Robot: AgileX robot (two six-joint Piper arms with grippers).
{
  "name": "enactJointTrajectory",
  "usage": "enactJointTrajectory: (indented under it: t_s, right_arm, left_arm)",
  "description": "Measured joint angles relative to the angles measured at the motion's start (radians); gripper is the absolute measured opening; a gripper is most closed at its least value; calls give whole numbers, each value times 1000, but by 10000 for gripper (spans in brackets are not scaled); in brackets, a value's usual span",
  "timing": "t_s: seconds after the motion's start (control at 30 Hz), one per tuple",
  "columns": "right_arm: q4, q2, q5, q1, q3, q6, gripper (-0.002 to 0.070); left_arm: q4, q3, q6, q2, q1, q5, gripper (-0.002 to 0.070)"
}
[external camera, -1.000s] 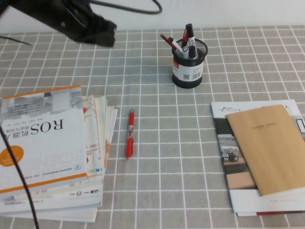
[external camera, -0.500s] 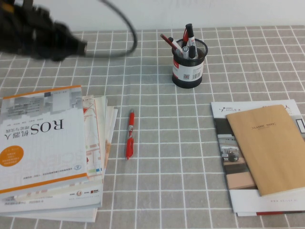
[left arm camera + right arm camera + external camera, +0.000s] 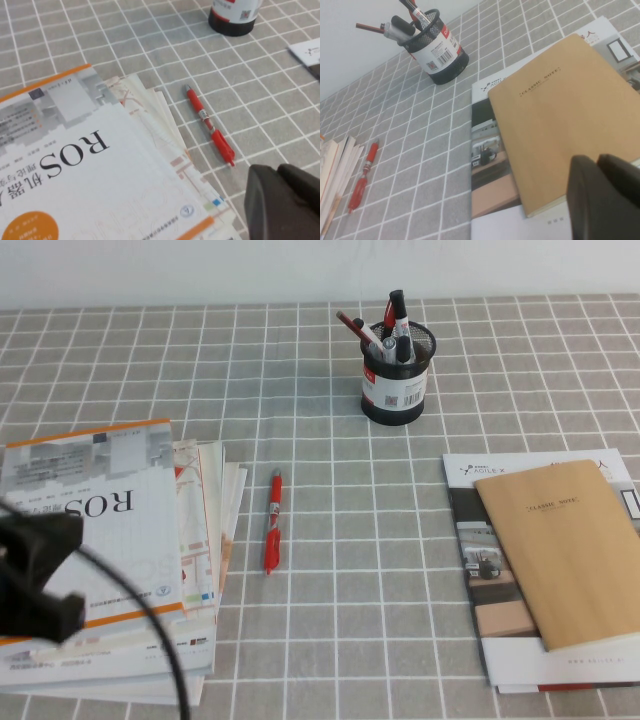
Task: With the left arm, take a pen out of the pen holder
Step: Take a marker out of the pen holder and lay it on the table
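**Red pen flat on the table**

My left gripper (image 3: 276, 172) hangs over the books (image 3: 100, 540), fingers together, empty. The red pen (image 3: 271, 522) lies just beside them, well apart from the pen holder (image 3: 398, 375). My right gripper (image 3: 597, 162), above the notebook (image 3: 565, 540), looks closed.

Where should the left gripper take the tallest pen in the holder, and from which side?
Tallest pen: its exposed top, from above; it stands nearly upright, clear of the pen holder rim. Left gripper, shut, is near the book stack; right gripper, shut, near the brown notebook.
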Motion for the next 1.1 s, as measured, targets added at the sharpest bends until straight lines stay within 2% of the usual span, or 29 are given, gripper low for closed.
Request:
enactJointTrajectory:
  t_s: [0.2,0.47,0.7,0.87,0.97,1.1]
  right_arm:
    - [0,0,0,0,0,0,-13]
    - [0,0,0,0,0,0,-13]
    - [0,0,0,0,0,0,-13]
    - [0,0,0,0,0,0,-13]
    - [0,0,0,0,0,0,-13]
    - [0,0,0,0,0,0,-13]
  left_arm:
    - [18,75,-2,-164,0,92,0]
    - [22,79,-2,-187,0,221,0]
    - [29,103,-2,-197,0,203,0]
    - [58,163,-7,-319,0,129,0]
    - [119,227,-109,-441,0,82,0]
    - [288,353,-362,-621,2,19,0]
